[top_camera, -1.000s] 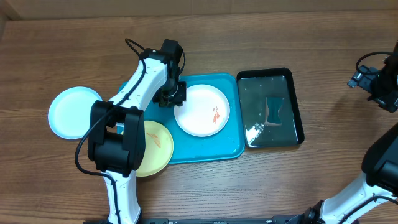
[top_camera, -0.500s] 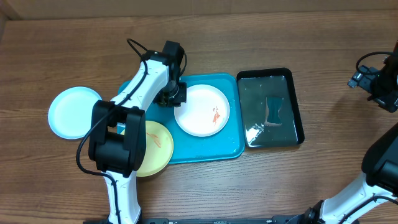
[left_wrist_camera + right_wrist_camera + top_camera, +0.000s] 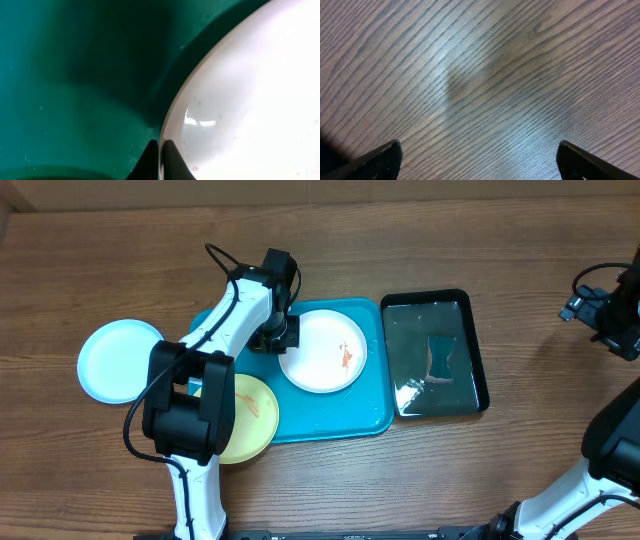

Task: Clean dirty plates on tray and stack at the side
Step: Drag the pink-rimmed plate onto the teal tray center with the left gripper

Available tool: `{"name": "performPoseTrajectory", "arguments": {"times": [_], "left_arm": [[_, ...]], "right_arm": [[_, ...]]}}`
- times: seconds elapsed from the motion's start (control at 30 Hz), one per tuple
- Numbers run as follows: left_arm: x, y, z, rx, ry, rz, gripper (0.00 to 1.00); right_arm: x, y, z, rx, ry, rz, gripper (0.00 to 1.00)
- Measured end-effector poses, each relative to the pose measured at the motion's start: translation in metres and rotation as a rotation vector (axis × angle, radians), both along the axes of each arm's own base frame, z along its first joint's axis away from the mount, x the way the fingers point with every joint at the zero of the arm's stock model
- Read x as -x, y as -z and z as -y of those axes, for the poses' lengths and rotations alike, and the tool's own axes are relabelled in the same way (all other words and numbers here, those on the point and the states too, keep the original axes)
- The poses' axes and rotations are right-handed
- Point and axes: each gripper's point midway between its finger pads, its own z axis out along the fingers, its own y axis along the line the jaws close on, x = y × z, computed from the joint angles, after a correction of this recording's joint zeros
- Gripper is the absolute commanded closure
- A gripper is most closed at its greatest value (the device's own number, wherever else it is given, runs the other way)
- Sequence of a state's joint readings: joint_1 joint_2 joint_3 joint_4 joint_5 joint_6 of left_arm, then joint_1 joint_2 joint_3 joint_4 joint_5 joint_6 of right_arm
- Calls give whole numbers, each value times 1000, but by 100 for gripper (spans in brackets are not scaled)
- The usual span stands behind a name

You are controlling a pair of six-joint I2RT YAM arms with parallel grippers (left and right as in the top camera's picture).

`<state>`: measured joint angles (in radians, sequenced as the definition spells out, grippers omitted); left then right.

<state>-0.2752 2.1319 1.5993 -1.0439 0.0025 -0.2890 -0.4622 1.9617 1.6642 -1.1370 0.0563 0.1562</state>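
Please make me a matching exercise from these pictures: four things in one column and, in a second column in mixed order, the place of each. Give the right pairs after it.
Things
1. white plate
2. pale yellow plate
3. mint-blue plate
4. black tray

Places
A. on the table, left of the turquoise tray
B. on the table, just right of the turquoise tray
C. on the turquoise tray, its rim pinched by the left gripper
D. at the turquoise tray's front left corner, partly past its edge

Pairs: 1-C, 2-D, 3-A, 4-B
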Motion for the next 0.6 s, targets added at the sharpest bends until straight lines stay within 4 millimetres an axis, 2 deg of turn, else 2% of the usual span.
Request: {"name": "performPoseTrajectory", "arguments": {"times": [0.2, 0.6], "left_arm": [[6, 0, -3, -15, -48, -22, 96], [-1, 1, -4, -24, -87, 11, 96]], "right_arm": [[0, 0, 0, 0, 0, 0, 0], [0, 0, 0, 0, 0, 0, 0]]}}
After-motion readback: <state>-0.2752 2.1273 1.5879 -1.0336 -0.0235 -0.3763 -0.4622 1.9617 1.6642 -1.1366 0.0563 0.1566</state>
